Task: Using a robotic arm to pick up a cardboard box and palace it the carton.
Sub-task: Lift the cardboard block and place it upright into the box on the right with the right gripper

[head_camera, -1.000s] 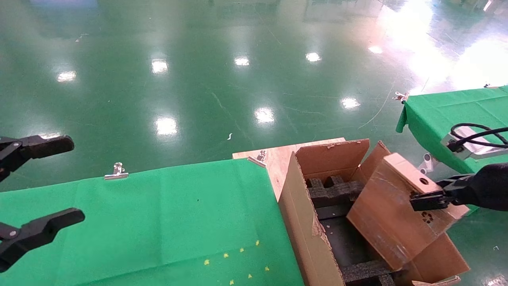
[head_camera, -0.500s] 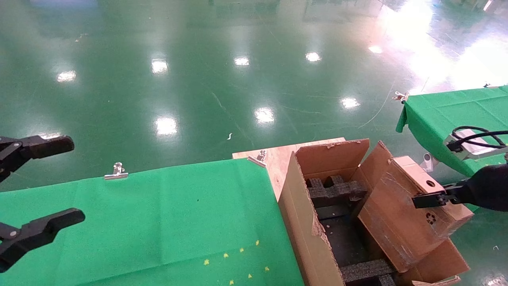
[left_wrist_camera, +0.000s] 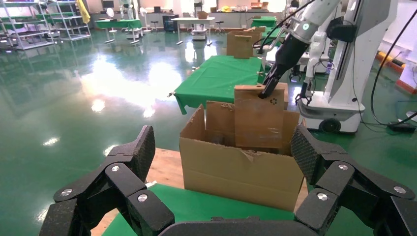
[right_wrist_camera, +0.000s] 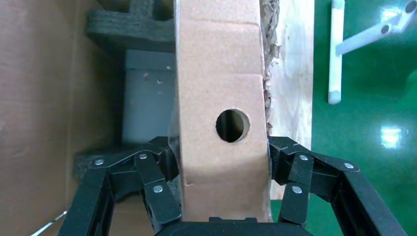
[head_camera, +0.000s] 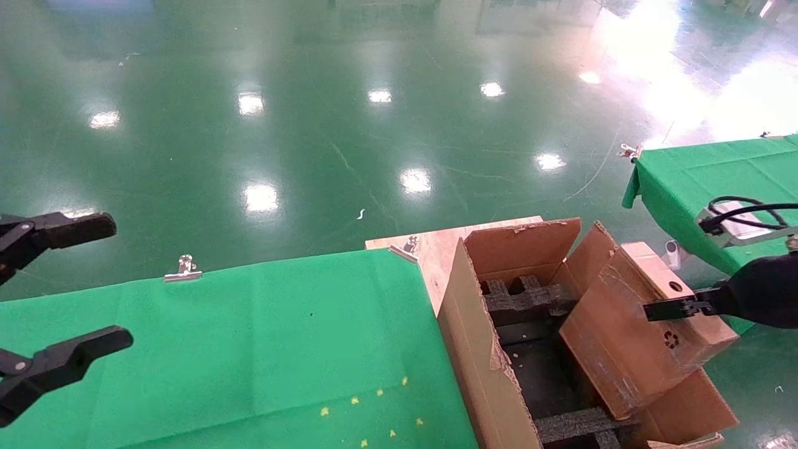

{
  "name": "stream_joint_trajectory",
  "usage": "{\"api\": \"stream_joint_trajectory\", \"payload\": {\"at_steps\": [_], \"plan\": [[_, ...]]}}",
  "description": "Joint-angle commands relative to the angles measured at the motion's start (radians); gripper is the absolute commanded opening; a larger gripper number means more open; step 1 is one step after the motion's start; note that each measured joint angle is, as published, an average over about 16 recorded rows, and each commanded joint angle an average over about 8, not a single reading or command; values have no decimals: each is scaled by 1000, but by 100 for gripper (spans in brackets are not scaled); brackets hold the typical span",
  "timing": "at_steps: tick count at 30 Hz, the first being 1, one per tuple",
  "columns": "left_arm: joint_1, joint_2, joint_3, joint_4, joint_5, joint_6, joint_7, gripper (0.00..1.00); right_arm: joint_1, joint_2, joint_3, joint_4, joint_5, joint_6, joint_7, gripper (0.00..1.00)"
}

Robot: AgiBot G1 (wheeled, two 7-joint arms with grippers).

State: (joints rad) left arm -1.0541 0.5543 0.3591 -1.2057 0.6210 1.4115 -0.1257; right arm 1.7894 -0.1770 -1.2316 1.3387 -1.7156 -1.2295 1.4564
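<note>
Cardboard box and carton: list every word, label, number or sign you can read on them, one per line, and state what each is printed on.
No readable words or numbers on either.
Recycling mark, a sign without letters: printed on the cardboard box below its round hole, which the right gripper is clamped on.
The carton: plain brown board, no print in view.
The left gripper, parked open over the green cloth, carries no marking.
</note>
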Motion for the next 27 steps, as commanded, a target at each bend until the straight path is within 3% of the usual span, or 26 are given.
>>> {"api": "stream_joint_trajectory", "payload": {"at_steps": [1, 27], "plan": [[0, 0, 0, 0, 0, 0, 0, 100, -5, -9, -5, 2, -26, 9, 34, 0], [0, 0, 0, 0, 0, 0, 0, 100, -132, -84, -73, 10, -155, 210, 237, 0]]}}
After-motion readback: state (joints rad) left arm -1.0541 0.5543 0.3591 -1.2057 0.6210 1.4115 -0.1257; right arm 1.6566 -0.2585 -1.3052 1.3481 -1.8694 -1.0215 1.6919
